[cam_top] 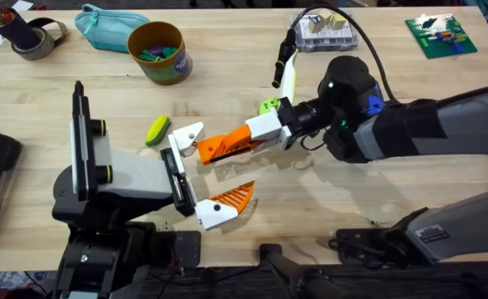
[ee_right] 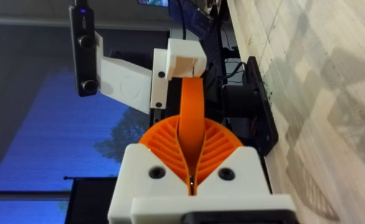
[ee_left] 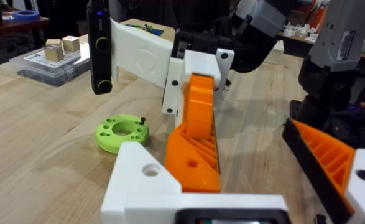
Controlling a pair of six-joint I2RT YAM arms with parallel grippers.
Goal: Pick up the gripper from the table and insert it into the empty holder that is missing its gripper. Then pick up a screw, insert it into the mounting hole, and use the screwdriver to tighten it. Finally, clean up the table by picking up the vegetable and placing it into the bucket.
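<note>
Where the overhead view takes in the far side of the bench (cam_top: 227, 83), the bucket (cam_top: 159, 51) is seen upright with small green and blue pieces inside it, beside a teal pouch (cam_top: 106, 25). A clear box (cam_top: 327, 33) holding small blocks is set farther right. The vegetable (cam_top: 156, 130) is laid on the bench just beside the holder (cam_top: 185, 135). The gripper (cam_top: 223, 146) is held by its narrow end in the right pincer (cam_top: 258, 137), its wide end brought against the holder. The left pincer (cam_top: 224, 158) is spread wide, with nothing gripped; the holder forms one finger and a twin orange wedge (cam_top: 231, 198) the other. A green ring (cam_top: 268, 105) is found just behind the right pincer.

From the left wrist, the gripper (ee_left: 194, 137) is seen tilted, its broad base alongside the holder (ee_left: 142, 177); whether it is seated cannot be told. The green ring (ee_left: 122, 132) lies near, a small black screw (ee_left: 143, 119) standing on it.

From the right wrist, the ribbed pads (ee_right: 219, 146) are closed on the gripper (ee_right: 191, 112), whose far end meets the holder (ee_right: 185, 62).
</note>
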